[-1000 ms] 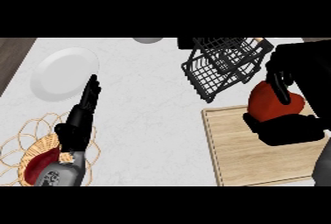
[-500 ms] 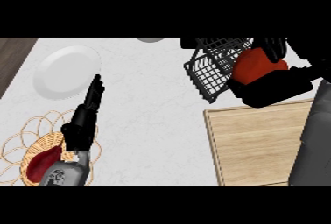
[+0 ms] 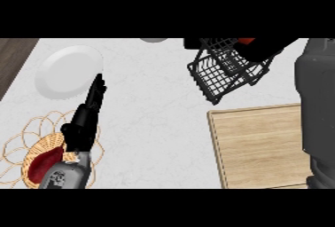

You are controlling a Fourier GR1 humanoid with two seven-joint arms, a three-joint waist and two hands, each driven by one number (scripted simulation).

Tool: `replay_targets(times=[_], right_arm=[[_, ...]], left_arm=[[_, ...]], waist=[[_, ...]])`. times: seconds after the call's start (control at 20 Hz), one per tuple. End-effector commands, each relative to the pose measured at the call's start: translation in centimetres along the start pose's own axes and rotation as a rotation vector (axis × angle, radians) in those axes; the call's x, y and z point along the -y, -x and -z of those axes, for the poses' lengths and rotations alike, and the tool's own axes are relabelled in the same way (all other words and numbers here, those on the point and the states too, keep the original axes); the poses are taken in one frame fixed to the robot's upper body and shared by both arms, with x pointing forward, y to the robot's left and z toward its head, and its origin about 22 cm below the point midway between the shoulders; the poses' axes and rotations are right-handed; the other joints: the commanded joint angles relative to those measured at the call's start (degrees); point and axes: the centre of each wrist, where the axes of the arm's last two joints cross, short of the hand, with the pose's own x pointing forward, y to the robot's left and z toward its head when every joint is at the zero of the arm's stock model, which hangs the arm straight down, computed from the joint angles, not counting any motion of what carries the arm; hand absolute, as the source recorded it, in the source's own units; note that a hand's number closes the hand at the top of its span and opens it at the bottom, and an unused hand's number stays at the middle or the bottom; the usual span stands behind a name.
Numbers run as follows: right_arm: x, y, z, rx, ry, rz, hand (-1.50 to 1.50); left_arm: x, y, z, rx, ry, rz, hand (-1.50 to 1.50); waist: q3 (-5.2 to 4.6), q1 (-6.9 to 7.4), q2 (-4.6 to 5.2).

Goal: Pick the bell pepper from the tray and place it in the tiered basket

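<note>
Only a red sliver of the bell pepper (image 3: pixel 247 41) shows at the view's top edge, over the upper tier of the black wire tiered basket (image 3: pixel 222 75). My right hand (image 3: pixel 273 45) is curled round it and hides most of it; the grey right forearm (image 3: pixel 317 111) runs up the right side. The wooden tray (image 3: pixel 262 146) lies bare at the lower right. My left hand (image 3: pixel 87 116) rests open at the left, fingers straight and pointing away from me, holding nothing.
A white plate (image 3: pixel 65 71) lies at the far left. A woven wicker bowl (image 3: pixel 26 137) with a red item (image 3: pixel 43 162) inside sits at the lower left, beside my left wrist. A grey round object (image 3: pixel 153 40) peeks in at the top. Dark wood (image 3: pixel 13 53) borders the counter's left.
My right hand has carried the bell pepper up off the tray and further away, over the basket's top, to the view's upper edge. The left hand has stayed put.
</note>
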Motion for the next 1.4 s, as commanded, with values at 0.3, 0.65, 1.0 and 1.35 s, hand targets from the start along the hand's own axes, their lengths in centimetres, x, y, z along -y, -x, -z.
replay_targets(times=[0.3, 0.65, 1.0, 1.35], right_arm=[[-4.7, 4.6, 4.8, -0.044, -0.032, -0.039, 1.50], [-6.2, 5.4, 5.1, -0.110, -0.086, 0.326, -1.50], [-3.1, 9.2, 5.3, -0.196, 0.092, 0.597, -1.50], [1.2, 18.1, 2.5, -0.393, 0.199, 0.741, -1.50]], left_arm=[[0.2, -0.1, -0.8, -0.011, 0.014, -0.007, 0.00], [-0.3, -0.6, 0.0, 0.000, -0.008, -0.001, 0.00], [-0.4, 0.4, -0.9, -0.002, -0.020, -0.006, 0.00], [0.5, 0.1, -0.5, -0.004, -0.030, -0.011, 0.00]], waist=[[0.03, 0.32, 0.05], [0.05, -0.27, -0.18], [0.04, -0.24, -0.16], [0.06, -1.32, -0.42]])
